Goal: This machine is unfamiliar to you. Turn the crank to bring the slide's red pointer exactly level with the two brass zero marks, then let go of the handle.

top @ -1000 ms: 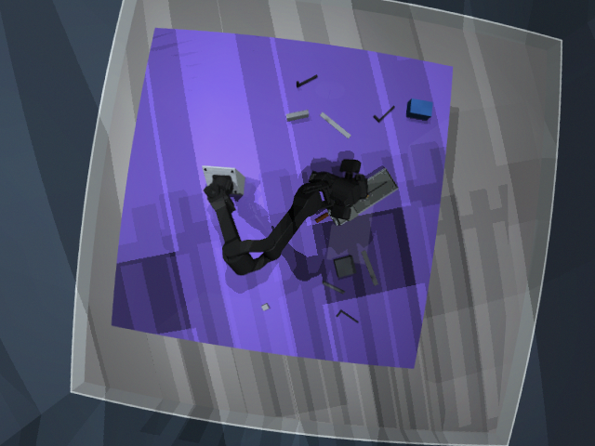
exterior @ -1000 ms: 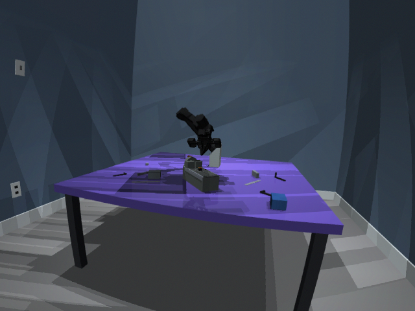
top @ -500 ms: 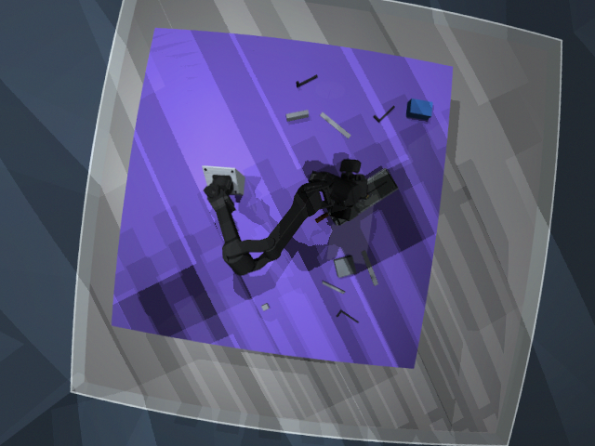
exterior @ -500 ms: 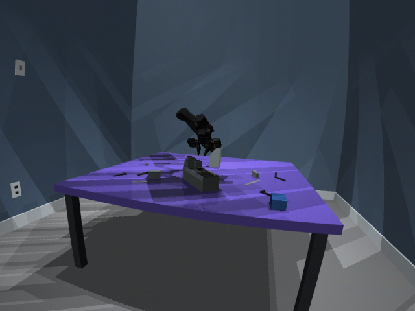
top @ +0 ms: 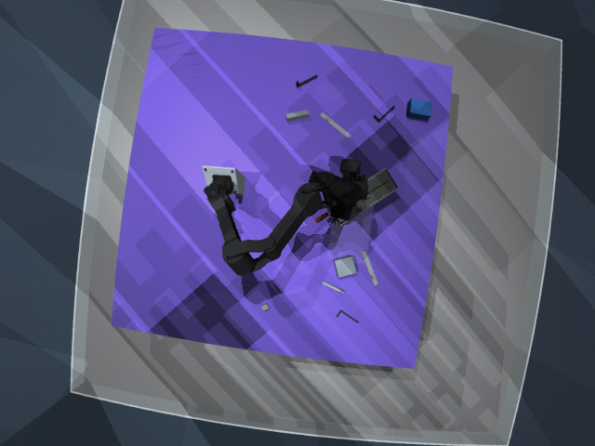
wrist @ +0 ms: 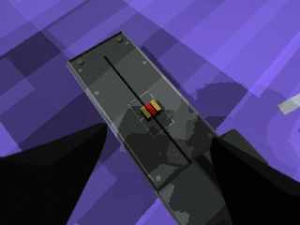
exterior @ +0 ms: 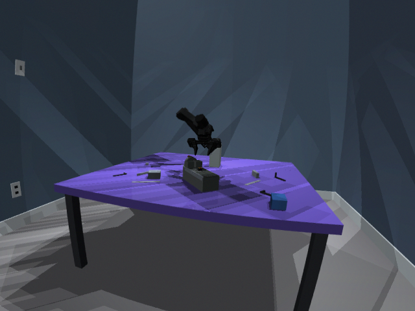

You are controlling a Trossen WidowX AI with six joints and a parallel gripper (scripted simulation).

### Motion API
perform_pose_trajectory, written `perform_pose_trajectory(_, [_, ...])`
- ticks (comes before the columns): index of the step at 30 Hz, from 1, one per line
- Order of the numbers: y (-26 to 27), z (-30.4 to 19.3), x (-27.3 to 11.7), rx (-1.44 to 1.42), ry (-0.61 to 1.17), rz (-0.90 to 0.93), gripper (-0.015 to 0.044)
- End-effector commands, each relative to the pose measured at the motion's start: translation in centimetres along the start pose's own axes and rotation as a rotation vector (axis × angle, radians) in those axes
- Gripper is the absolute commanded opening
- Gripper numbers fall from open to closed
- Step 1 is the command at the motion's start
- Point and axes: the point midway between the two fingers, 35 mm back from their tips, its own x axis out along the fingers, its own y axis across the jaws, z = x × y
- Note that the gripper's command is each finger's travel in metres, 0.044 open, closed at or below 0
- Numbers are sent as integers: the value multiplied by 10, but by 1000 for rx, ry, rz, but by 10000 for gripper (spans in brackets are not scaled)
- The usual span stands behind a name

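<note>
The grey machine (top: pixel 384 182) (exterior: pixel 210 184) (wrist: pixel 141 70) stands on the purple table, with a dark slot along its top. In the wrist view the red pointer (wrist: pixel 151 110) sits between the two brass marks (wrist: pixel 145 112) (wrist: pixel 156 105) and looks level with them; a tiny offset cannot be ruled out. An orange-red part (top: pixel 321 217) (exterior: pixel 190 156), apparently the crank handle, shows at the machine's arm-side end; the wrist view does not show it. My gripper (exterior: pixel 202 153) (wrist: pixel 159 136) is open, with nothing between its fingers, above the machine near its crank end.
A blue block (top: pixel 419 109) (exterior: pixel 278 201) lies beyond the machine near the table edge. A grey block (top: pixel 345 267) (exterior: pixel 154 173) and pale bars (top: pixel 370 268) (top: pixel 335 124) lie on either side. Dark hooked pieces (top: pixel 306 80) (top: pixel 347 316) lie farther out.
</note>
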Motion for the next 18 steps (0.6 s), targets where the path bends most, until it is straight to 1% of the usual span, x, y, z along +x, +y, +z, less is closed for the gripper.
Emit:
perform_pose_trajectory(1, [0, 0, 0, 0, 0, 0, 256])
perform_pose_trajectory(11, [0, 0, 0, 0, 0, 0, 0])
perform_pose_trajectory(18, [0, 0, 0, 0, 0, 0, 0])
